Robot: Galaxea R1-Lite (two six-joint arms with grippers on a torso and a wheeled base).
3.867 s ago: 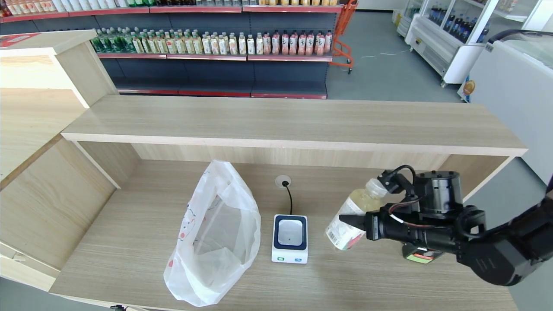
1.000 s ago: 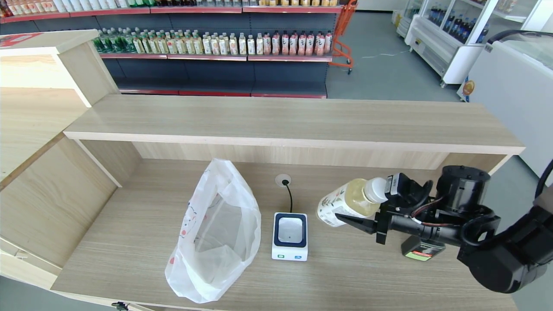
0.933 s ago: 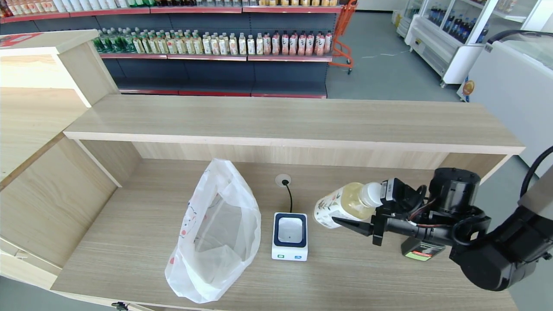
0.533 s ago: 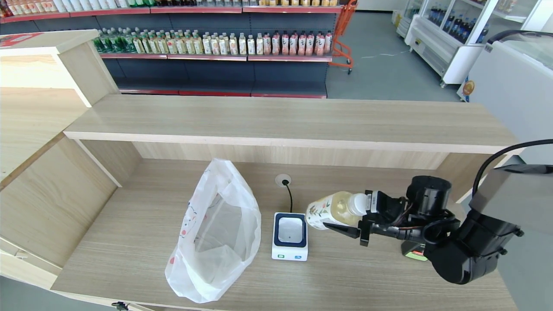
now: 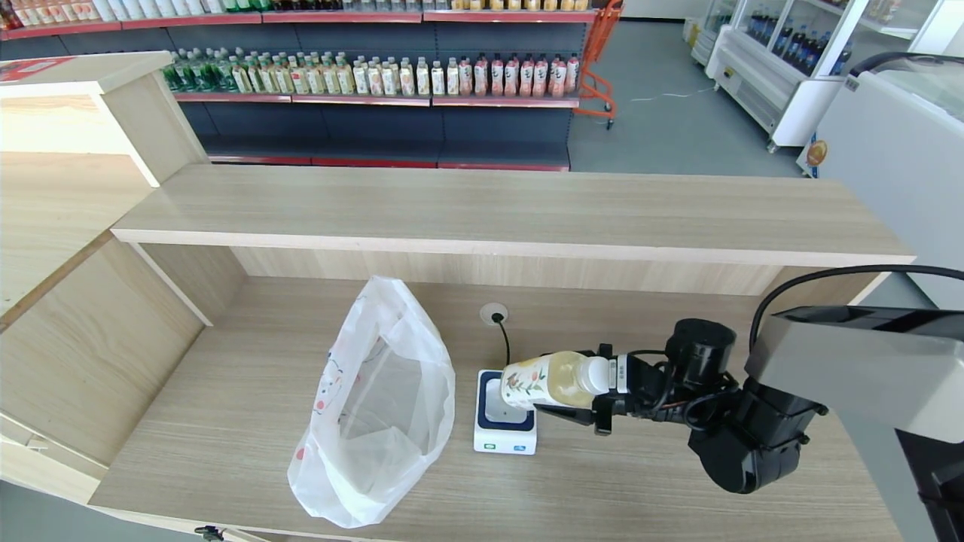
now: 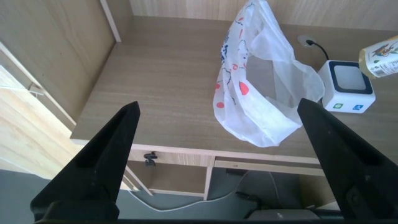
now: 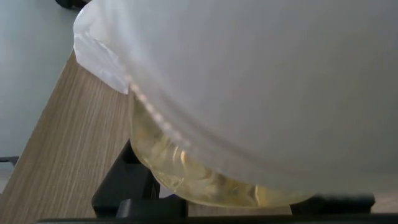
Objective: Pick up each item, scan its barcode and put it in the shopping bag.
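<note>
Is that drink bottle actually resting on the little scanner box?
Cannot tell. In the head and left wrist views the bottle overlaps the scanner, and neither a contact nor a gap between them shows plainly.

Wooden counter (image 5: 512, 203), stocked shelves (image 5: 376, 75) behind

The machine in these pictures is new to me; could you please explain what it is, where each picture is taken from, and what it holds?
It is a two-armed robot at a shop counter. The wide picture comes from a camera on its head, the other two from cameras on its wrists. On the counter stand an open white bag and a small scanner. The right tool grips a bottle of pale drink sideways, its base near the scanner. The left tool is open and empty.
</note>
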